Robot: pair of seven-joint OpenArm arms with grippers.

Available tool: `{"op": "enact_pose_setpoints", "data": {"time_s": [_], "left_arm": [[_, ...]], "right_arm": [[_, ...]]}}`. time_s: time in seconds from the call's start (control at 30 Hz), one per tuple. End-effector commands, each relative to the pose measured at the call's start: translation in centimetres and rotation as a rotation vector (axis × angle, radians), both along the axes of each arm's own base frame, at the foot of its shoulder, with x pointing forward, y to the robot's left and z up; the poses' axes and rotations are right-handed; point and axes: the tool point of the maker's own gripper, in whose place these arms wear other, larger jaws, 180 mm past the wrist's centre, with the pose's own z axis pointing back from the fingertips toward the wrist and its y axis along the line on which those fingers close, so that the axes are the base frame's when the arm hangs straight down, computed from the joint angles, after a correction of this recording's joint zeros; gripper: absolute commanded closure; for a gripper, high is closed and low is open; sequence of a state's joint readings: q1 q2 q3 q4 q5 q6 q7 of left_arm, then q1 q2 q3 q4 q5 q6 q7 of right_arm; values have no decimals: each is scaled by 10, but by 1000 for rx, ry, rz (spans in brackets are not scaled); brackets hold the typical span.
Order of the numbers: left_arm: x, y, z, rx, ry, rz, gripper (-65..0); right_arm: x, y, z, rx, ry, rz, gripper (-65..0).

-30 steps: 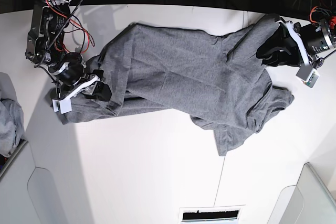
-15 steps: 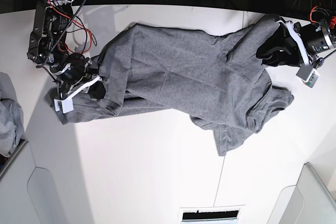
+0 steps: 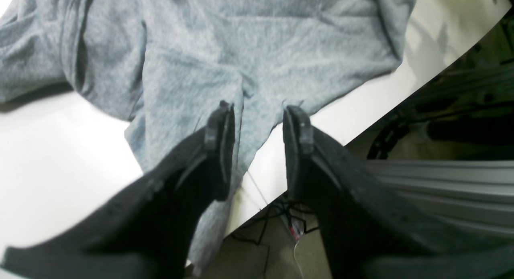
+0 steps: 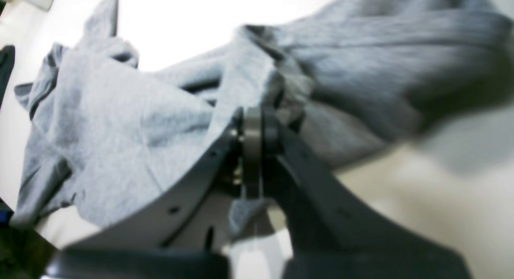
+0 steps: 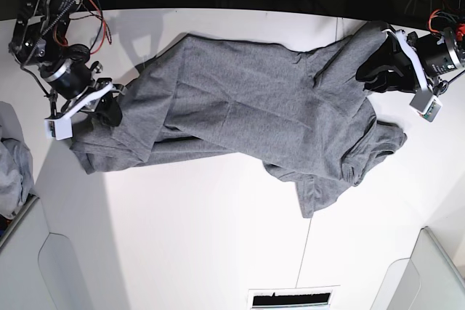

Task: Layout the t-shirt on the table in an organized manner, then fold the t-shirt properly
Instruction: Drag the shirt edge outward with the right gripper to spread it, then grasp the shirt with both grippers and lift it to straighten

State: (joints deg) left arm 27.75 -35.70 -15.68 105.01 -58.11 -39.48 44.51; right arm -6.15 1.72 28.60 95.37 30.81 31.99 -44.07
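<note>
The charcoal-grey t-shirt (image 5: 247,107) lies rumpled across the white table (image 5: 203,223), stretched from left to right with a folded flap at the lower right. My right gripper (image 5: 110,112) is at the shirt's left end. In the right wrist view my right gripper (image 4: 253,122) is shut on a bunch of t-shirt (image 4: 120,122) cloth. My left gripper (image 5: 367,72) hovers over the shirt's upper right end. In the left wrist view my left gripper (image 3: 257,112) stands open, its fingers (image 3: 220,122) apart over the t-shirt (image 3: 261,42) edge near the table (image 3: 48,150) rim.
A lighter grey garment heap (image 5: 11,172) sits at the left edge. Pale bins stand at the lower left (image 5: 65,274) and lower right (image 5: 436,266). A thin seam (image 5: 305,252) crosses the table. Cables (image 3: 289,227) hang beyond the table edge.
My right gripper has shut on the shirt's left end and pulled it left and toward the back, stretching the cloth. The left arm has not moved.
</note>
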Motion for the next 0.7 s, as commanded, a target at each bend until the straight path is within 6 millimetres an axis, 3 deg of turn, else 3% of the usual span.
{"op": "enact_pose_setpoints", "data": {"time_s": [0.0, 0.33, 0.47, 0.57, 0.67], "left_arm": [[5, -1, 11, -15, -37, -9, -229], [5, 0, 11, -14, -37, -10, -229], [5, 0, 11, -15, -37, -10, -229], [6, -1, 12, -18, -42, -8, -229], [8, -1, 13, -23, -51, -5, -229]], "right_arm": [[-4, -6, 13, 8, -41, -6, 0], [-105, -57, 13, -36, 62, -136, 0], [-132, -75, 12, -64, 109, -181, 0], [-139, -75, 8, -68, 141, -176, 0], [-131, -74, 13, -50, 113, -178, -250]]}}
